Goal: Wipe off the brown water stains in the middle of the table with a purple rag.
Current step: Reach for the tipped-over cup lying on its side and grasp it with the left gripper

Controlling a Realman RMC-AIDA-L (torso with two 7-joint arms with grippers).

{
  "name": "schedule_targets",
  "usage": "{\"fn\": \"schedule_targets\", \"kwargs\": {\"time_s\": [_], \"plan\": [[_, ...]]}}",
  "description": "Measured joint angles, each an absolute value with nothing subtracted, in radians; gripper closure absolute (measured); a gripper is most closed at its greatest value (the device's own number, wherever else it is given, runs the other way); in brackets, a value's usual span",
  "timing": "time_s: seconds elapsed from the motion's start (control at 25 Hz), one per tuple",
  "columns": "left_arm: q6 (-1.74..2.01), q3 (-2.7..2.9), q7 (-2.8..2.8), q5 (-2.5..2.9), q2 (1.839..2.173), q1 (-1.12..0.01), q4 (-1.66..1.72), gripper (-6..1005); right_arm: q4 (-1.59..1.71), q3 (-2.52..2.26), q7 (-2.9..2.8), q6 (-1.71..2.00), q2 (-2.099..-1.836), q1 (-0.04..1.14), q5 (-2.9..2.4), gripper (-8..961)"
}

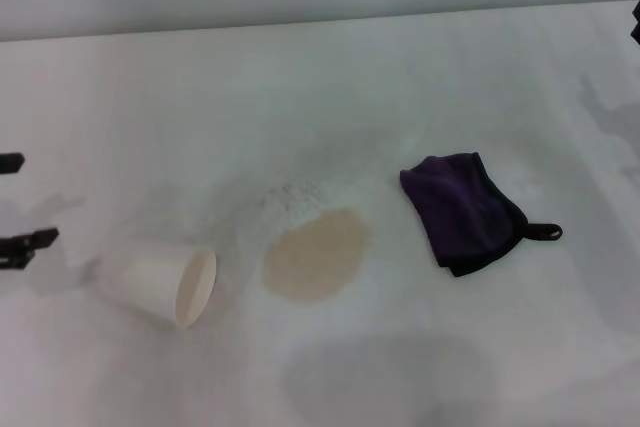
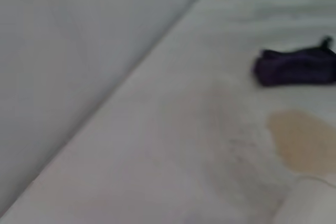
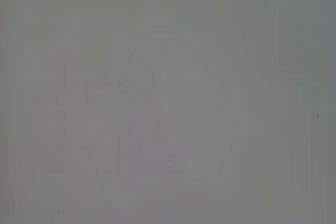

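At far left of the head view, left gripper (image 1: 22, 202): low over the table (image 1: 330, 77), prongs apart, holding nothing. Lower left, tipped cup (image 1: 165, 284): a careless sweep could roll it. Centre, stain (image 1: 316, 255), unwiped. Right of centre, rag (image 1: 462, 211), bunched, may smear. Upper right edge, right gripper (image 1: 636, 22): grip unreadable.

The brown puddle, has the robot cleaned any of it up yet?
Not yet. The brown water stains still sit whole on the table, beside a tipped paper cup. The purple rag lies crumpled and unheld. The left pincer moves at the edge. Grabbing and wiping remain.
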State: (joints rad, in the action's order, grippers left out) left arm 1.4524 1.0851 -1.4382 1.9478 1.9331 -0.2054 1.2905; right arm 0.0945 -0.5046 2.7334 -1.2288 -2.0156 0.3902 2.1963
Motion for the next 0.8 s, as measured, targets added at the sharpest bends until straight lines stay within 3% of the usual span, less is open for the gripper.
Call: {"fn": "schedule_targets", "kwargs": {"time_s": [0.16,0.64,0.8], "plan": [[1.524,1.088,-1.479,2.044,1.939,-0.231,1.372,123,0.095,-0.505,2.734,-1.229,-2.016,0.391,2.197,83],[1.596,1.197,-1.389,2.360,2.057,-0.313,1.479,122,0.083,-0.473,2.733,-1.235,-2.017,0.381,2.197,83],[1.584,1.243,-1.353,2.375,2.071,-0.315,1.475,122,0.082,-0.465,2.733,-1.236,-2.017,0.375,2.197,83]]}}
